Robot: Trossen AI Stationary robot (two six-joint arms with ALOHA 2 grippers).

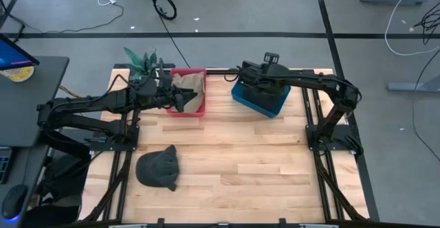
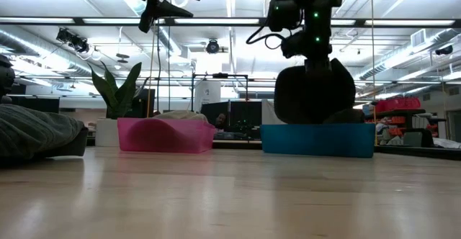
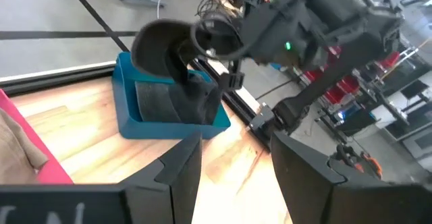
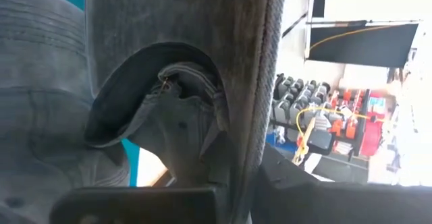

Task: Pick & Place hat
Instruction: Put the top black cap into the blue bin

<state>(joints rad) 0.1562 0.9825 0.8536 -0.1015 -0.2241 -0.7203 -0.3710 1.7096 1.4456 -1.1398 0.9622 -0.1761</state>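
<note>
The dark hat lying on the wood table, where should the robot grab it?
Probably on the hat's rounded, bunched-up crown, coming straight down from above. It lies slumped flat on the table with open wood around it, so soft fabric should pinch easily from the top. The left gripper, open over the pink bin, is the nearer one.

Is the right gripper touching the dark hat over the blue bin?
Touching. In the right wrist view, the hat is pinched in the right gripper; the left wrist view shows it hanging above the blue bin.
</note>
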